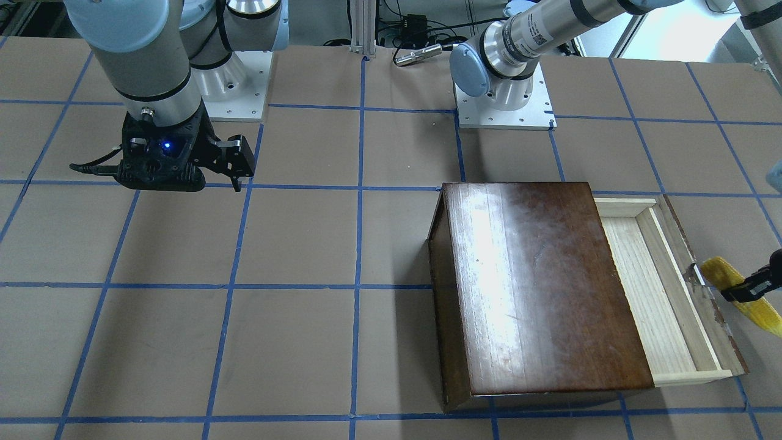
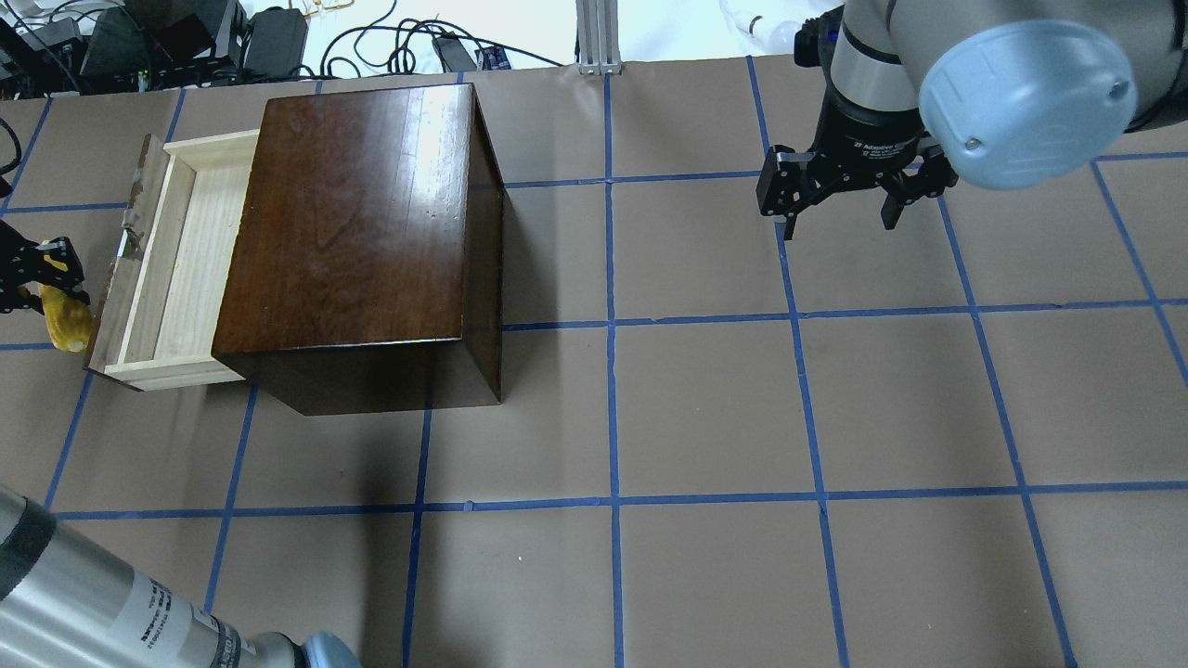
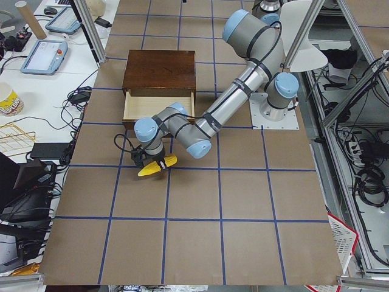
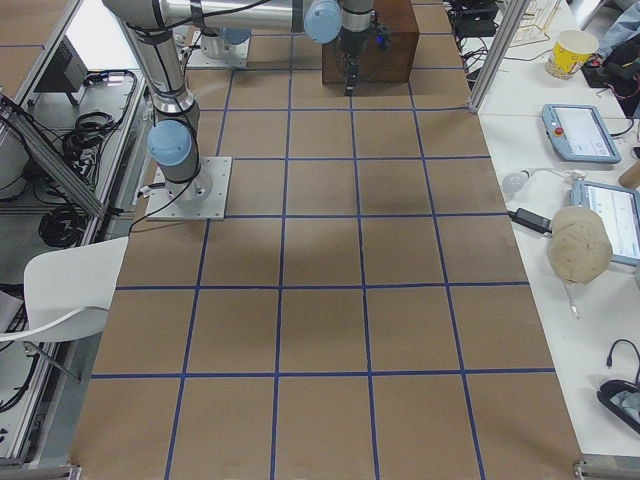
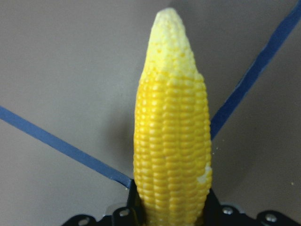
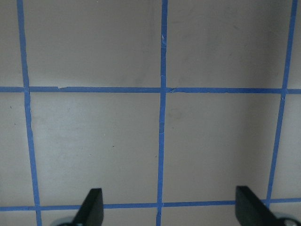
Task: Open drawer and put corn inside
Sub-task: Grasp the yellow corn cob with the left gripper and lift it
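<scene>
My left gripper is clamped around the corn, gripping it near its middle. On the wrist feed the cob fills the middle of the frame, its pale tapered tip pointing away from the fingers, with brown table paper and blue tape lines behind it. I cannot tell whether the cob touches the table or hangs just above it. From the front camera the corn sits just outside the drawer, close beside the worn dark front panel and not over the tray.

The drawer is pulled partway out of the glossy dark-brown box, and a strip of its pale-wood floor shows between the box edge and the front panel.

My right gripper is spread wide with nothing between its fingers. It points down at the tape grid, well apart from the box, on the far side of the table from the corn.
</scene>
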